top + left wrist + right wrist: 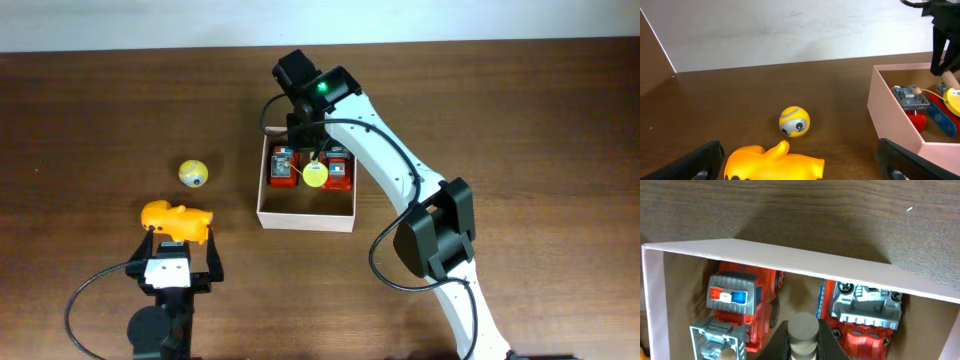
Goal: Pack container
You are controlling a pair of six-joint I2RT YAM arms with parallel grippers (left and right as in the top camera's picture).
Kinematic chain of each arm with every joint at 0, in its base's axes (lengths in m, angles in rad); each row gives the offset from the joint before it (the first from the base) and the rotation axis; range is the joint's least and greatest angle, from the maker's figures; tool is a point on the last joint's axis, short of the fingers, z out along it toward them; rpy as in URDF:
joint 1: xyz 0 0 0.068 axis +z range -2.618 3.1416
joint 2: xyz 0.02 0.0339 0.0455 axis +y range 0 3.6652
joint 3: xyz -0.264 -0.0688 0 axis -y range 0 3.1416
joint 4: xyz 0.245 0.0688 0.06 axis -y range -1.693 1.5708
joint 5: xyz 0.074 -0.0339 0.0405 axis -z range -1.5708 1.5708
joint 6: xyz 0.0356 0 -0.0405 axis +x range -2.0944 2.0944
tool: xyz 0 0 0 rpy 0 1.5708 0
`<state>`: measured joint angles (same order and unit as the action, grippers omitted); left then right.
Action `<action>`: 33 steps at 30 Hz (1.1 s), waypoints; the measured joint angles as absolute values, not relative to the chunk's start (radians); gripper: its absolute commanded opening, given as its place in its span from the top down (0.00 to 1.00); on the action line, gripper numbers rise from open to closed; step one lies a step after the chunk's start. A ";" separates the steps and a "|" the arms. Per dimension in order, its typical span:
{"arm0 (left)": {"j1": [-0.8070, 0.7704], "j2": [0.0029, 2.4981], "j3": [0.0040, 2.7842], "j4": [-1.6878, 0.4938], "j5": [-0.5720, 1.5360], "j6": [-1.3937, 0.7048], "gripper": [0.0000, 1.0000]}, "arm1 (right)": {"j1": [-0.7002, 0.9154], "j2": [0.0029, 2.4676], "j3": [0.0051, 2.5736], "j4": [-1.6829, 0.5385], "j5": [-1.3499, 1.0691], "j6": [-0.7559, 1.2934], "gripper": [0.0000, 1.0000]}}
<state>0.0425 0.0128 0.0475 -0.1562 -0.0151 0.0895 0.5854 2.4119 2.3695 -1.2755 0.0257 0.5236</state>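
Right hand (pixel 804 339) pinching grey peg (pixel 804 324) over container (pixel 305 218), square, mouth up; left hand (pixel 180 242) spread.

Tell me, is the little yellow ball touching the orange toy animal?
Apart. The overhead view shows a strip of bare brown table between the yellow ball and the orange toy.

Container (pixel 306 221) on the surface (pixel 500 120). Inside, along its far wall: two toy vehicles, left (pixel 284 167) and right (pixel 339 170), with a peg toy (pixel 315 175) between them. Left of the container: a ball (pixel 193 174); nearer its front-left corner, an animal figure (pixel 177 220).
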 measured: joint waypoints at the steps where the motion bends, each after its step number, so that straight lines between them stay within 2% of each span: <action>1: 0.043 0.013 0.047 -0.156 -0.015 0.089 0.01 | 0.585 2.412 2.370 -1.272 0.026 0.522 0.68; 3: 0.043 0.013 0.047 -0.156 -0.015 0.089 0.01 | 0.585 2.412 2.370 -1.269 0.027 0.520 0.57; 4: 0.043 0.013 0.047 -0.156 -0.015 0.089 0.01 | 0.585 2.412 2.370 -1.270 0.026 0.520 0.55; 18: 0.043 0.013 0.047 -0.156 -0.015 0.089 0.01 | 0.585 2.412 2.370 -1.249 0.025 0.523 0.54; 25: 0.043 0.013 0.047 -0.156 -0.015 0.089 0.01 | 0.585 2.411 2.470 -1.304 0.037 0.489 0.47; 28: 0.043 0.013 0.047 -0.156 -0.015 0.089 0.01 | 0.577 2.396 2.557 -1.386 0.087 0.480 0.36; 33: 0.043 0.013 0.047 -0.156 -0.015 0.089 0.01 | 0.507 2.334 2.690 -1.532 0.198 0.462 0.09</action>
<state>0.0425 0.0128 0.0475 -0.1562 -0.0151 0.0895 0.5072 2.3344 2.6896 -1.5322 0.1982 0.4618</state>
